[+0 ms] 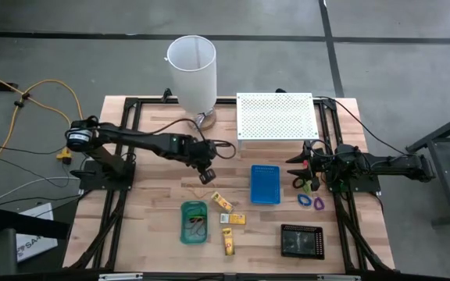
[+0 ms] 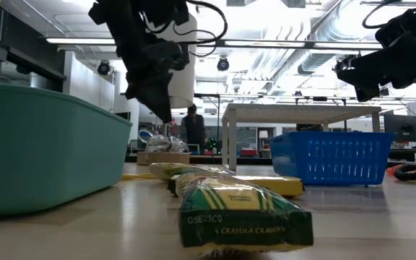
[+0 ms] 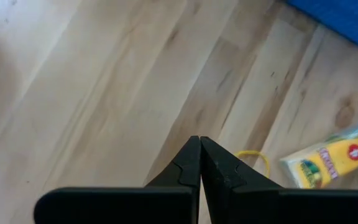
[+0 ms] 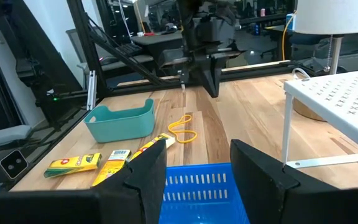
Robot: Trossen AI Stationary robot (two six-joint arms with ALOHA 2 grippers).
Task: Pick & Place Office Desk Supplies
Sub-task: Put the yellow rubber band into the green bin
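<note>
From above we see the left gripper (image 1: 206,177) pinched shut on nothing over the table (image 1: 155,218), its own camera shows a yellow rubber band (image 3: 253,159) lying below, and the right gripper (image 4: 197,165) hangs open beside the blue tray (image 4: 207,186).

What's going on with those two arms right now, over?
Left gripper jaws shut, empty, above the table. Right gripper jaws open, waiting beside blue tray. Yellow rubber band loose on table. Nothing blocking.
</note>
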